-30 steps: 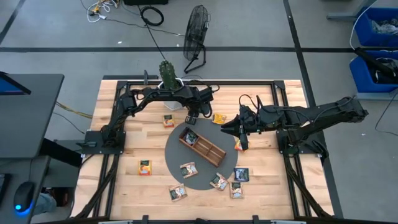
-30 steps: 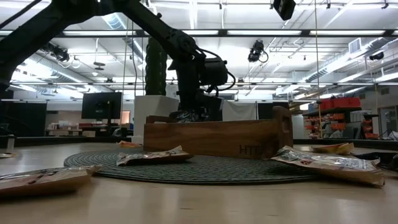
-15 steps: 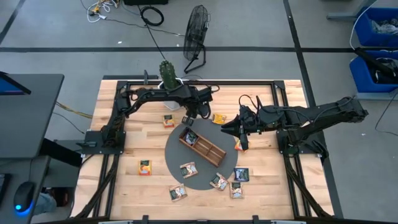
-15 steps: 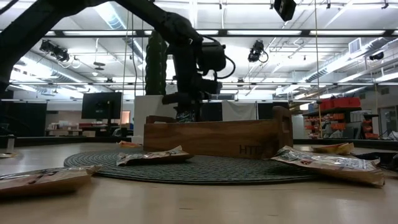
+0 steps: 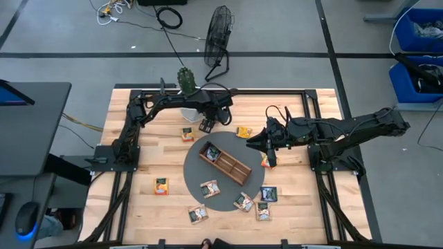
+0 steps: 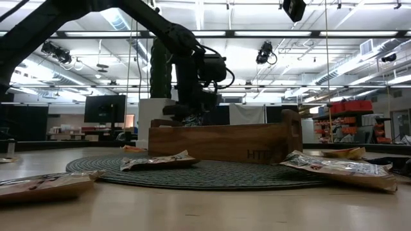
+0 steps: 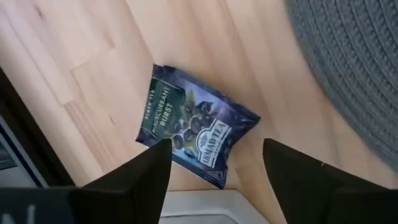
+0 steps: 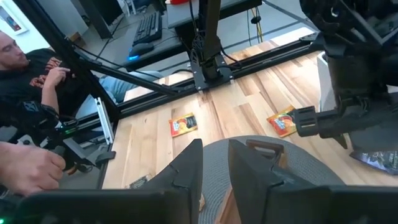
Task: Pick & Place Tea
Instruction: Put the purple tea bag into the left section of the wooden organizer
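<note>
Landmark: wooden tray (image 5: 225,162) on the round grey mat (image 5: 223,174).

Nearest the front table edge: a cluster of tea packets (image 5: 243,201) on and just off the mat's front rim, one more (image 5: 199,214) in front of the mat, an orange packet (image 5: 161,185) well to the tray's left on bare wood. No change in these from a second ago.

Tray: one dark packet (image 5: 212,152) lies in its far-left compartment.

Right gripper (image 5: 250,142): hovers just right of the tray's far end, fingers narrowly apart, nothing seen between them in the right wrist view. Position unchanged. An orange packet (image 5: 266,161) lies on the table under that arm.

Left gripper (image 5: 206,125): has risen slightly, still beyond the tray's far end, near the cactus pot (image 5: 188,111). Fingers (image 7: 146,168) spread wide, empty. Directly below them in the left wrist view lies a dark blue packet (image 7: 194,132) flat on the wood, just beside the mat edge.

Beyond the tray: orange packets (image 5: 187,133) and (image 5: 243,131) on the table, unmoved.
</note>
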Robot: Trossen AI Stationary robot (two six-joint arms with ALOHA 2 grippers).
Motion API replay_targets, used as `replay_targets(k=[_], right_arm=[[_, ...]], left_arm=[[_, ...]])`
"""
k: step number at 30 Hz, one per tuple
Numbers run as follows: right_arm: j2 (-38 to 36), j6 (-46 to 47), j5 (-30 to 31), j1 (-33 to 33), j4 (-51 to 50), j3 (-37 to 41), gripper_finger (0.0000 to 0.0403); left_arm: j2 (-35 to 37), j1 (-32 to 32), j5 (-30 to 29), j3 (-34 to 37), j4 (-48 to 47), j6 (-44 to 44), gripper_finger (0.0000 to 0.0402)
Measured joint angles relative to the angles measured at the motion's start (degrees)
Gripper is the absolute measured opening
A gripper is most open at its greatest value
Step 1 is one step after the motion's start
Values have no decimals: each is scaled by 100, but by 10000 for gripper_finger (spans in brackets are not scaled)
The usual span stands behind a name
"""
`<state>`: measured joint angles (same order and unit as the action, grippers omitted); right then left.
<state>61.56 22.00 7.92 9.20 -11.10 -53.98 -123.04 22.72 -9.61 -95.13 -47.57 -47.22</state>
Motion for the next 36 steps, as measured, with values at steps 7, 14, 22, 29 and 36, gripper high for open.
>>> replay_targets(k=[7, 14, 22, 29, 36], right_arm=[[0, 0, 0, 1, -34, 0, 84], [-2, -1, 0, 1, -71, 0, 84], [-2, 12, 0, 1, -61, 0, 84], [-2, 89, 2, 1, -59, 0, 84], [-2, 107, 2, 1, -64, 0, 84]], left_arm=[[-202, 0, 77, 2, 79, -11, 237], [-307, 0, 57, -9, 284, -4, 225], [-307, 0, 84, 0, 269, 4, 171], [-308, -2, 87, 0, 261, 20, 83], [-317, -118, -86, 0, 136, 240, 6]])
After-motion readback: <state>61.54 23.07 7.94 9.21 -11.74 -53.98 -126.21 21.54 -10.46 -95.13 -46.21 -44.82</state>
